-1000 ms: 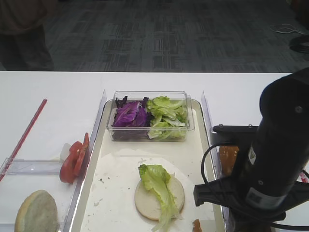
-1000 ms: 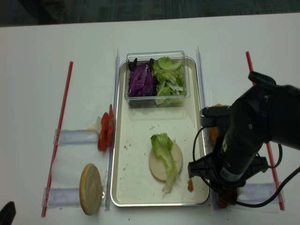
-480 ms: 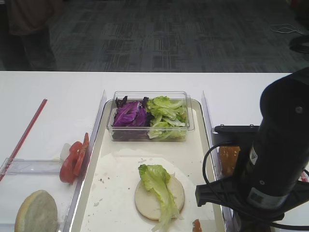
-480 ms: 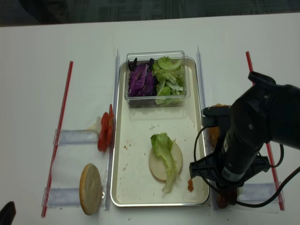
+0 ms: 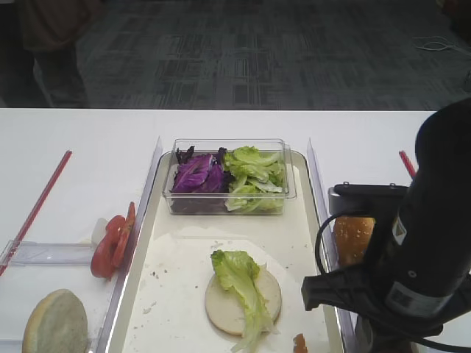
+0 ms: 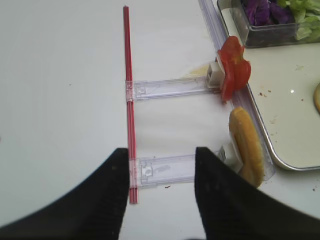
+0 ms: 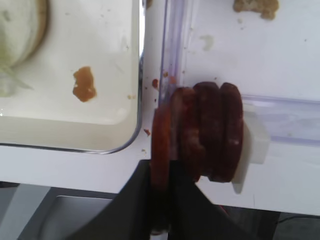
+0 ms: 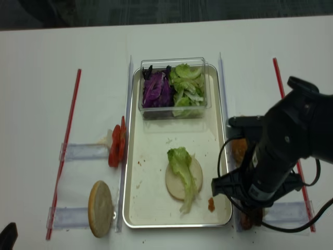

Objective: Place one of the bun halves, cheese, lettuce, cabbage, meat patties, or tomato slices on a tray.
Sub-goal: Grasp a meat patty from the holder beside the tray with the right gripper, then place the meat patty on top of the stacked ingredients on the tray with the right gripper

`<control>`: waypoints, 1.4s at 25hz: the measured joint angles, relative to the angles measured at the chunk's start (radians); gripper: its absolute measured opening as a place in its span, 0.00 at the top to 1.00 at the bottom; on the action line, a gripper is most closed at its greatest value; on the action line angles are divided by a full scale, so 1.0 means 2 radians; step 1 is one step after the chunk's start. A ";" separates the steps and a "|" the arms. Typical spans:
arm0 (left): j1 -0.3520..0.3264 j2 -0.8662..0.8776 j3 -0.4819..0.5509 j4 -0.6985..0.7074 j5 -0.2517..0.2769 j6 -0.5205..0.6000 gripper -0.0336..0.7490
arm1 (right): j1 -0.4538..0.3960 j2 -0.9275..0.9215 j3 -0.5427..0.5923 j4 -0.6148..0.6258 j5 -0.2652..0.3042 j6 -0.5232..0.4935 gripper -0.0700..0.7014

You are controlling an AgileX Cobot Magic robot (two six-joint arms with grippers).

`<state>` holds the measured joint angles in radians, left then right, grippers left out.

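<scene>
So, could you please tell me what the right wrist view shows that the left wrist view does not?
Only the right wrist view shows the meat patties standing on edge in a row, with the right hand shut on the end one, plus an orange smear on the tray.

Only the left wrist view shows the tomato slices, an upright bun half, the red strip and the open left hand.

Both show a corner of the tray.

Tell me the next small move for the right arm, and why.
Probably lift straight up a little. The right gripper looks shut on the end meat patty of the upright stack beside the tray, so raising it should free that patty from the others before carrying it to the bun half.
</scene>
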<state>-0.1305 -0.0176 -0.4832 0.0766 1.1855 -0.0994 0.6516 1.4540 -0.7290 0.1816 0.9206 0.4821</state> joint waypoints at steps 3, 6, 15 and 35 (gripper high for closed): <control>0.000 0.000 0.000 0.000 0.000 0.000 0.58 | 0.000 -0.010 -0.007 0.000 0.018 0.000 0.78; 0.000 0.000 0.000 0.000 0.000 0.000 0.58 | 0.000 -0.022 -0.026 0.000 0.028 0.000 0.78; 0.000 0.000 0.000 0.000 0.000 0.000 0.58 | 0.000 -0.029 -0.059 0.016 0.036 -0.015 0.78; 0.000 0.000 0.000 0.000 0.000 0.000 0.58 | 0.000 0.019 -0.060 0.207 -0.074 -0.208 0.78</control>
<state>-0.1305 -0.0176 -0.4832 0.0766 1.1855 -0.0994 0.6516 1.4914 -0.8486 0.5959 0.7728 0.0663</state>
